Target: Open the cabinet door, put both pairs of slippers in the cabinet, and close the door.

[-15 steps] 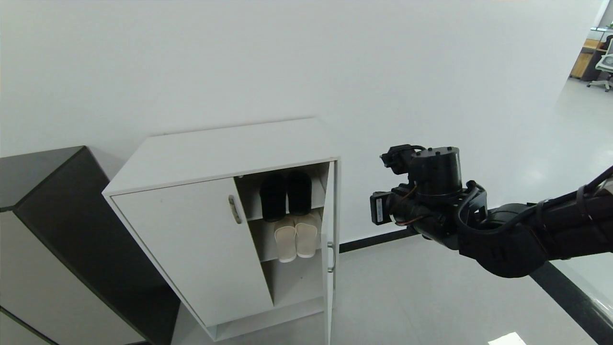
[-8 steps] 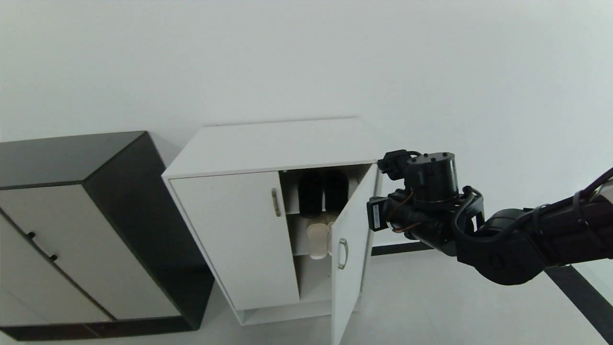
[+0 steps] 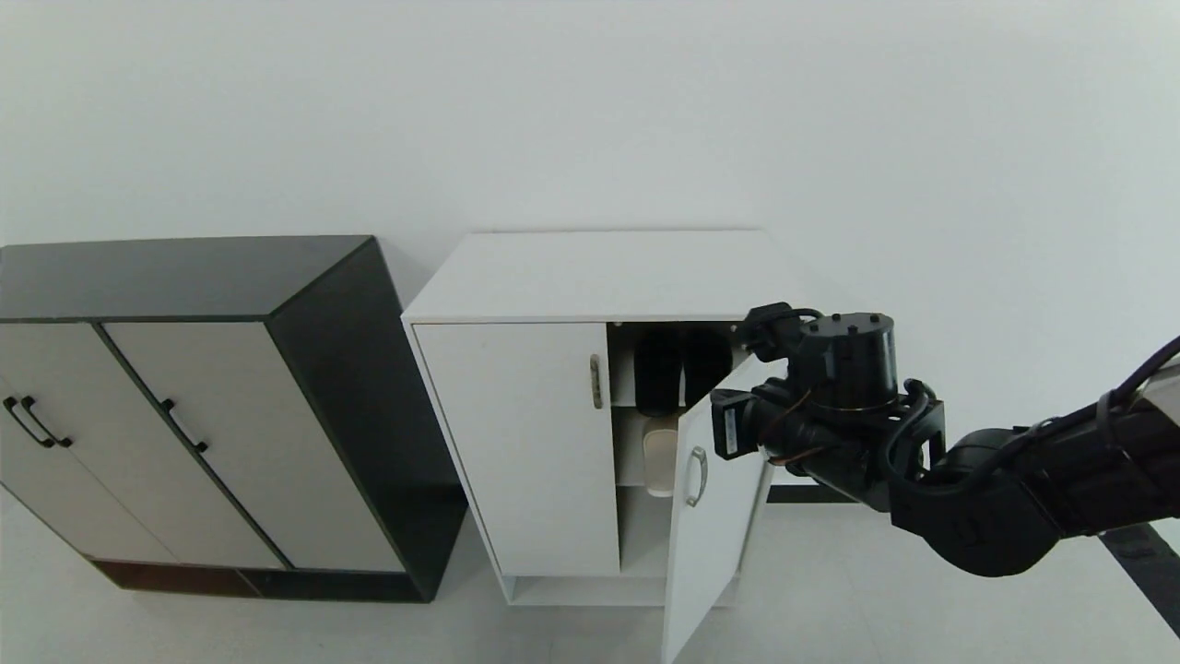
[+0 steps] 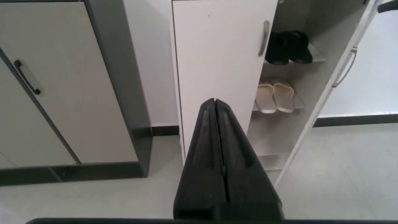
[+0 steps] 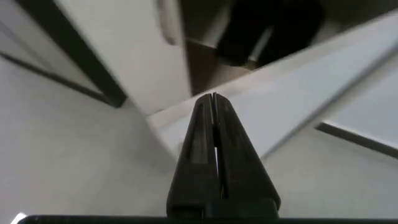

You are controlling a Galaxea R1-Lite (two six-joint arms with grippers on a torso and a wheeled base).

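Observation:
The white cabinet [image 3: 599, 272] stands against the wall, its left door shut and its right door [image 3: 714, 544] standing partly open. Black slippers [image 3: 679, 369] lie on the top shelf and white slippers [image 3: 659, 452] on the shelf below. My right arm's wrist [image 3: 830, 397] is beside the outer face of the open door, near its top edge. In the right wrist view the right gripper [image 5: 214, 98] is shut and empty, just in front of the door's edge [image 5: 298, 99], with the black slippers [image 5: 267, 31] beyond. The left gripper [image 4: 214, 102] is shut and empty, back from the cabinet.
A dark cabinet with grey doors [image 3: 184, 415] stands a little way off the white cabinet's left side. A black floor strip [image 3: 1134, 544] runs along the right. Open floor lies in front of both cabinets.
The head camera has swung, so the cabinets now sit farther right and more face-on. The right door has swung from wide open to partly open, with the right arm following its outer face.

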